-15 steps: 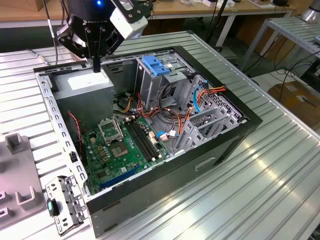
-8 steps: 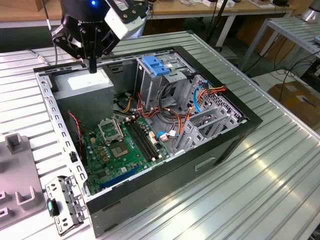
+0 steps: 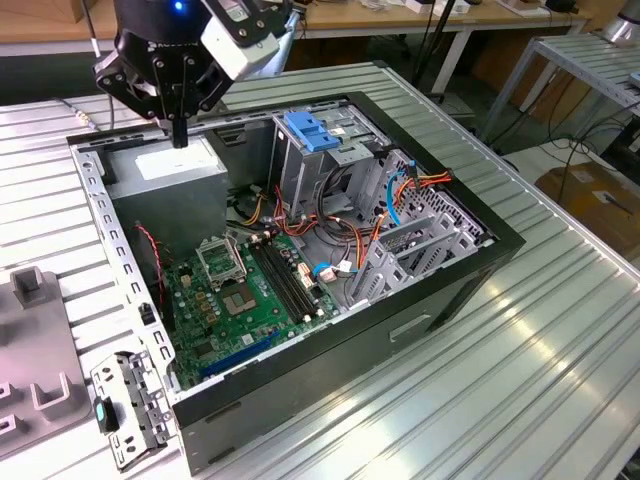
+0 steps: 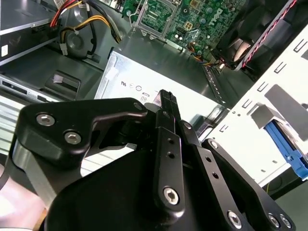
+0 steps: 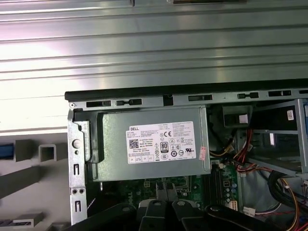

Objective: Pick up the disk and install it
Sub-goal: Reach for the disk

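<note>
Disk looks like the blue sliver (image 5: 4, 150) in the grey holder (image 3: 40, 335) on the bench (image 3: 560, 330), 8 o'clock off the case (image 3: 300, 395) in the exterior view; end effector (image 3: 180, 135) hangs pinched shut, empty, over the power supply (image 3: 170, 165), so I'd open wide and square up on the rails.

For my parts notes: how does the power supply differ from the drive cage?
The power supply is a closed box with a white label; the drive cage is slotted and carries a blue latch. The power supply and the drive cage both reach up to about the case's rim. Both are grey metal inside the open computer case.
</note>
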Available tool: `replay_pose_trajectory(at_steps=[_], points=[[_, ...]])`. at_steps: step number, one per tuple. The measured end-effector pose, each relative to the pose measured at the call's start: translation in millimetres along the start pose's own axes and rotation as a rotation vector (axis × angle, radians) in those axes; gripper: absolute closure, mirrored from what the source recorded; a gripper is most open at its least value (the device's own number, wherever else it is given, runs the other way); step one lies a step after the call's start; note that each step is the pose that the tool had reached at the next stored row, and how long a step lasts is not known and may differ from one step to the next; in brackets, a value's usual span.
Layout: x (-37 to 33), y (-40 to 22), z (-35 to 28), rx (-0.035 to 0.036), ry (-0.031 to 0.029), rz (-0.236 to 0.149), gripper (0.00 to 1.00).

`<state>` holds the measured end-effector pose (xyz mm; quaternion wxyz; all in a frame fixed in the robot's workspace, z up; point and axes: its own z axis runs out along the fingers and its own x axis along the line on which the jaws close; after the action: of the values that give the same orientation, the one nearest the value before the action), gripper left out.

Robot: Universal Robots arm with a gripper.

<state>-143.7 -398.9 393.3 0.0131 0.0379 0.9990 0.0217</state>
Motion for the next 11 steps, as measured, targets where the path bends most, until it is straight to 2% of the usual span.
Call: replay_pose_trajectory(at_steps=[11], points=[[6.9,-0.5,-0.2,0.0000,0.0000,0.000,0.89]])
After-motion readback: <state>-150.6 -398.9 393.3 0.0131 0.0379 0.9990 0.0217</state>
